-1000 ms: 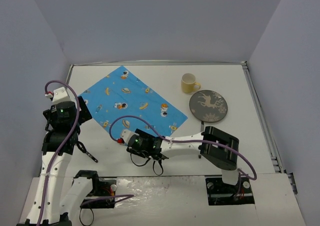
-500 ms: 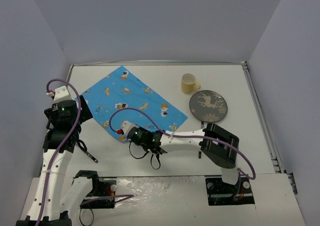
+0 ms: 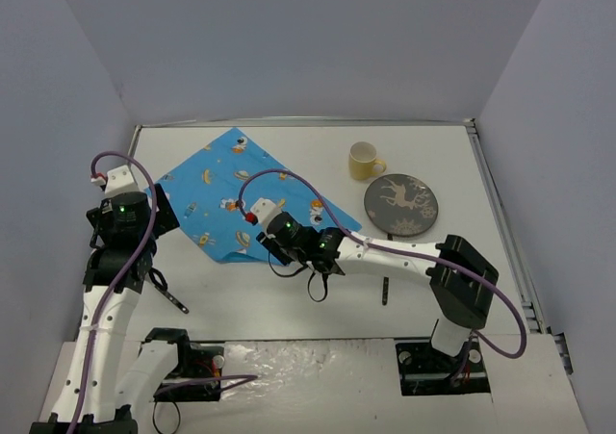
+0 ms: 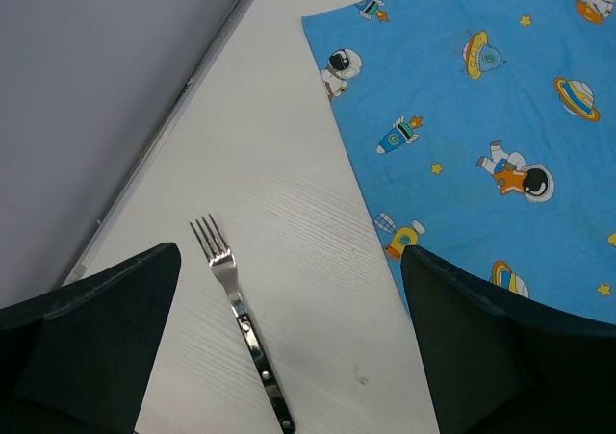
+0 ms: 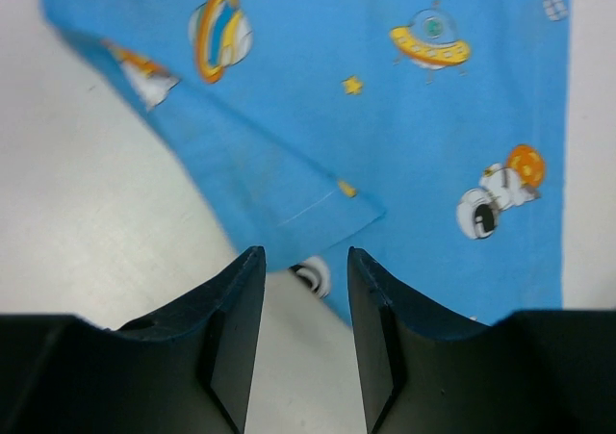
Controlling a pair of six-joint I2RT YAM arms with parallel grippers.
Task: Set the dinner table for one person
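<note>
The white tabletop (image 3: 289,150) is seen spread beneath both arms and carries everything else. A blue cartoon-printed cloth (image 3: 231,189) is laid slantwise on its left half, with the near corner folded over onto itself. The right tool (image 5: 306,256) is held low over that folded corner; its jaws are parted by a narrow gap, through which cloth and bare tabletop are seen, and nothing is clamped. A dark patterned plate (image 3: 400,204) is set on the right half, with a yellow cup (image 3: 364,160) just behind it. A fork (image 4: 241,323) is laid on the bare tabletop left of the cloth, below the left tool (image 4: 289,261), which is spread wide and holds nothing.
</note>
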